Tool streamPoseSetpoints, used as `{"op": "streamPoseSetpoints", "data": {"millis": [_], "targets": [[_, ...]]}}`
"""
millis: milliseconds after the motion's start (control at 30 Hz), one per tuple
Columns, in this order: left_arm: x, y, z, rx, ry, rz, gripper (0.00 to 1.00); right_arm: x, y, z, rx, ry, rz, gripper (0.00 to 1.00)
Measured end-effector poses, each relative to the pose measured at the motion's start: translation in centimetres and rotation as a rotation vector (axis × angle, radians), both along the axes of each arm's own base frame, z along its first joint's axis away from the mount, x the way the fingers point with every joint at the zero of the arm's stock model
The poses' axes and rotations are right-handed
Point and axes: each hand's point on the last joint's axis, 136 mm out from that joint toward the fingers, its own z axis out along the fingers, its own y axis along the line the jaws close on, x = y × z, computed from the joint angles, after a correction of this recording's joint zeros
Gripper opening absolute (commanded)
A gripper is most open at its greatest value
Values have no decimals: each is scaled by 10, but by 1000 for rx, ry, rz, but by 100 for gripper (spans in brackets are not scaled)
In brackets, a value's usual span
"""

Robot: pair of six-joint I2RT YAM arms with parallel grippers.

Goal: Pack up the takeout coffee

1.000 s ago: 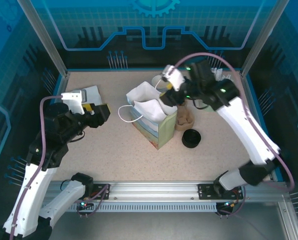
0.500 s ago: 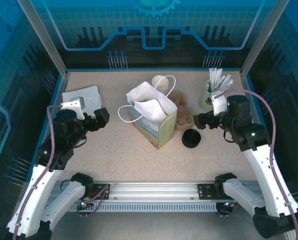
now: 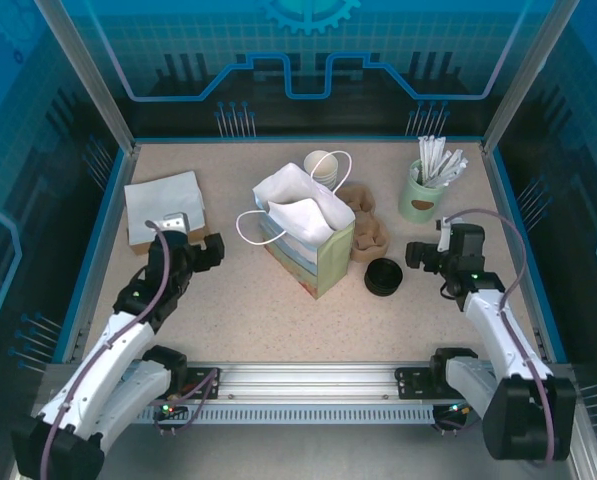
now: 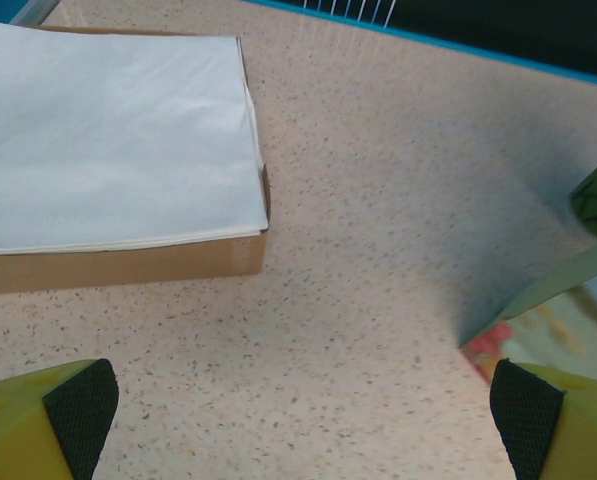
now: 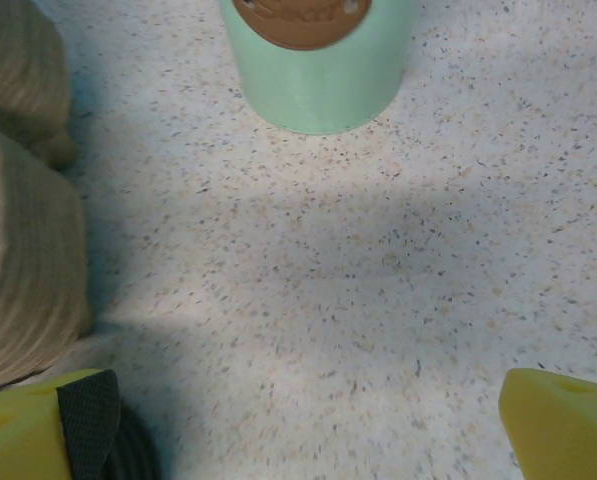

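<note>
The table (image 3: 278,320) bears a paper bag (image 3: 303,235) standing mid-table, mouth gaping. Well left of the bag lies a napkin stack (image 3: 163,205) on cardboard. A pulp carrier (image 3: 370,232) sits just right of the bag, and a green holder (image 3: 421,198) of sticks stands farther right. The left gripper (image 3: 208,252) hovers left of the bag and the right gripper (image 3: 419,254) right of it, both with jaws spread wide, grasping nothing. The cup (image 3: 323,165) stands just behind the bag, and the black lid (image 3: 383,277) lies at its front right.
</note>
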Motion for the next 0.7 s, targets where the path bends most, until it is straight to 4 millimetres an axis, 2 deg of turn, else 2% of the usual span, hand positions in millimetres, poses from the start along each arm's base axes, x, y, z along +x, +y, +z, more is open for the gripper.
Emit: {"op": "streamPoseSetpoints", "data": {"millis": [67,300,433,600,700], "targets": [[4,2,-15,32,26,-4,99,7,-2,-11,2,-21,-14,100],[17,12,-48,90,31,-6,99,43,0,-29,1,-112,5,100],[21,27,-65,90,11,27,99,63,7,-26,-12,-181,44,100],[30,38,-74,91,-6,40,99,84,19,-18,-46,-303,105,100],[37,34,-76,94,-16,14,99,83,21,-35,-56,-292,117,100]]}}
